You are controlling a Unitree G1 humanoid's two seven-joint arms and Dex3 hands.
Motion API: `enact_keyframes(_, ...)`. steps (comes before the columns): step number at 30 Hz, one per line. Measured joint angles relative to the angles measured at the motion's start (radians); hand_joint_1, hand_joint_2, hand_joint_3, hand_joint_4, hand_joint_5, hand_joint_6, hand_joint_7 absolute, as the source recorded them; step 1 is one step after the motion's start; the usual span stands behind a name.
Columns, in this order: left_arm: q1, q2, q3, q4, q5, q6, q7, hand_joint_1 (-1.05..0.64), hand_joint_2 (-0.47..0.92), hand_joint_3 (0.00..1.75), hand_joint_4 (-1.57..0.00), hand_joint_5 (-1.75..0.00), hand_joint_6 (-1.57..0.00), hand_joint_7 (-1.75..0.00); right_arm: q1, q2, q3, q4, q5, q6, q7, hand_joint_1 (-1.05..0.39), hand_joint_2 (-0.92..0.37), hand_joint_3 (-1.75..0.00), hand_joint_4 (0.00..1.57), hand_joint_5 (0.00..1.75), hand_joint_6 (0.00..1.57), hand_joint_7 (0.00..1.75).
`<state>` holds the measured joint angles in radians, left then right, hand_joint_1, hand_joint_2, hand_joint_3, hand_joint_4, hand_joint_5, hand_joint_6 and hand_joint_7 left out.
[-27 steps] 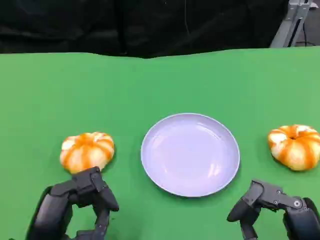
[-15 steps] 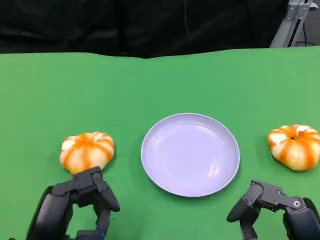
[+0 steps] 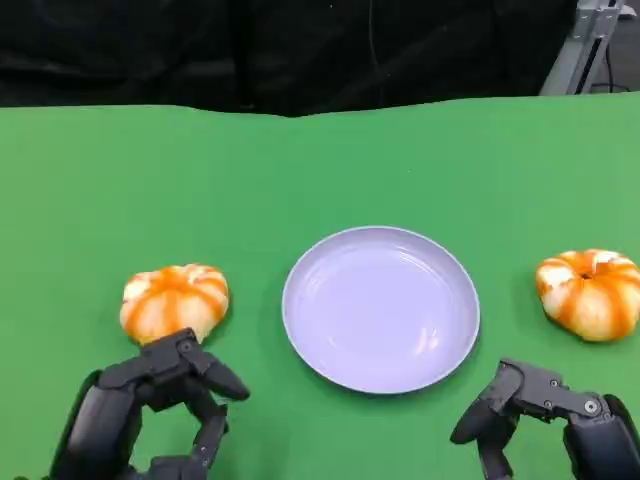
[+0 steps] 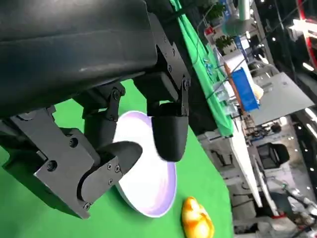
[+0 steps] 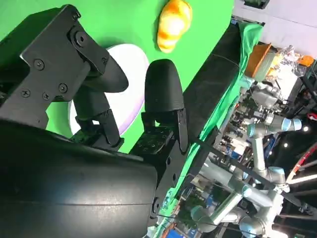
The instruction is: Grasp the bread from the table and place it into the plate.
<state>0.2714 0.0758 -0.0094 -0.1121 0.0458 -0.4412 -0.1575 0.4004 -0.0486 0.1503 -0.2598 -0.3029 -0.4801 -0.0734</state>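
While nothing is grasped yet, the green table (image 3: 320, 170) carries everything, and the lilac plate (image 3: 380, 308) sits bare at its middle. Two breads flank it: left bread (image 3: 174, 302) just beyond the left robot hand (image 3: 150, 415), right bread (image 3: 590, 293) near the table's right edge, up and outward from the right robot hand (image 3: 545, 415). Left robot hand: fingers just starting to open, holding nothing. Right robot hand: fingers only slightly apart too, empty, low at the table's near edge.

Risks, as a judgement: the bread is round and looks smooth, so a shallow close could squeeze it out and roll it off toward the plate or away. Left robot hand is very close to its bread; coming in low might shove it before the fingers wrap. Two breads, so either arm may go.

Left wrist view shows the plate (image 4: 148, 183) and far bread (image 4: 197, 222) past the fingers, plus lab clutter beyond the table. Right wrist view catches the opposite bread (image 5: 173, 24) and another robot arm (image 5: 257, 168) in the background.
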Motion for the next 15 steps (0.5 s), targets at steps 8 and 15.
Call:
enact_keyframes(8,-0.056,0.077,0.000,-0.097,0.243,0.229,0.019,-0.32,0.92,0.05,-0.26,-0.66,-0.34,-0.11,-0.006,0.003,0.005,0.002,-0.004,0.001,-0.001,0.06,-0.25,-1.45,0.82,1.59,0.84,1.32)
enact_keyframes(15,-0.164,0.216,-0.017,-0.116,0.518,0.351,0.020,-0.55,0.92,0.04,-0.22,-0.41,-0.27,-0.01,-0.017,0.006,0.010,0.009,-0.002,0.001,-0.001,0.07,-0.24,-1.45,0.82,1.59,0.84,1.33)
